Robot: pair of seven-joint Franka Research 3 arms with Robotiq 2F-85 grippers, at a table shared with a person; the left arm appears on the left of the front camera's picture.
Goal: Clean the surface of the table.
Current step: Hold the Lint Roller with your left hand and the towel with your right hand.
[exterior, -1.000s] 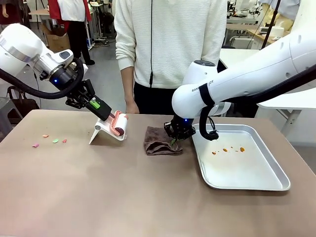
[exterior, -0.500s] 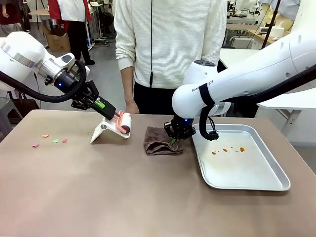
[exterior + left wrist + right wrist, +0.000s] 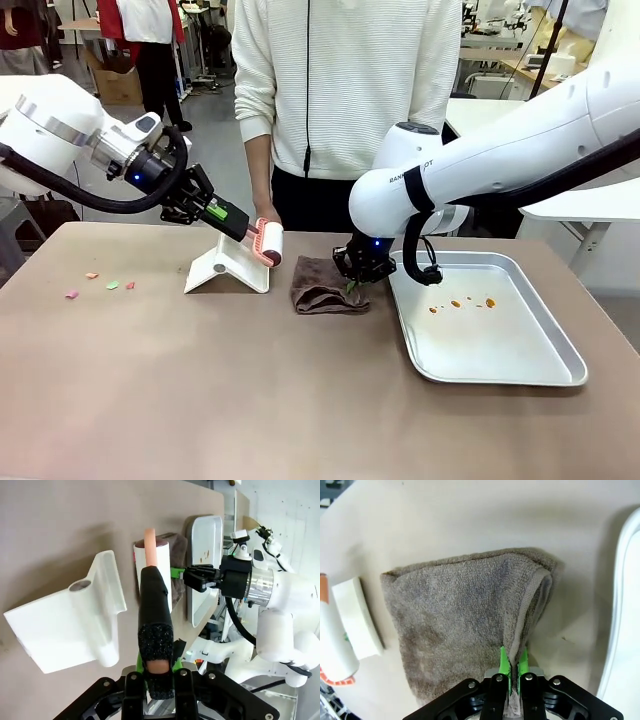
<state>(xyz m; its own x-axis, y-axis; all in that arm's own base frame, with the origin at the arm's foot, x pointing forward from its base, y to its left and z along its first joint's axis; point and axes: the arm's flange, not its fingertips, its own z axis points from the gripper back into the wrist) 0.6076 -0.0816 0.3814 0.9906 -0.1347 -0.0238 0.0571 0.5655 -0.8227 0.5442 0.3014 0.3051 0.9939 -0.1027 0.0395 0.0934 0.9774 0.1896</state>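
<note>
The brownish table (image 3: 250,390) carries small coloured scraps (image 3: 100,283) at its far left. My left gripper (image 3: 218,214) is shut on the black handle of a lint roller (image 3: 268,243), held tilted just above its white stand (image 3: 228,270). In the left wrist view the roller (image 3: 152,565) points away from the gripper (image 3: 157,672), beside the stand (image 3: 75,625). My right gripper (image 3: 355,280) is shut on the edge of a brown cloth (image 3: 322,290) lying on the table. The right wrist view has the cloth's (image 3: 465,615) hem pinched between the green pads of that gripper (image 3: 512,667).
A silver tray (image 3: 500,380) with a few orange crumbs (image 3: 465,302) sits right of the cloth; its rim (image 3: 620,605) is close to my right gripper. A person in a white top stands at the far edge, one hand (image 3: 266,215) near the roller.
My left gripper has swung right with the lint roller, drawing it off the stand, which stands on the table. The right arm and cloth have not moved.
</note>
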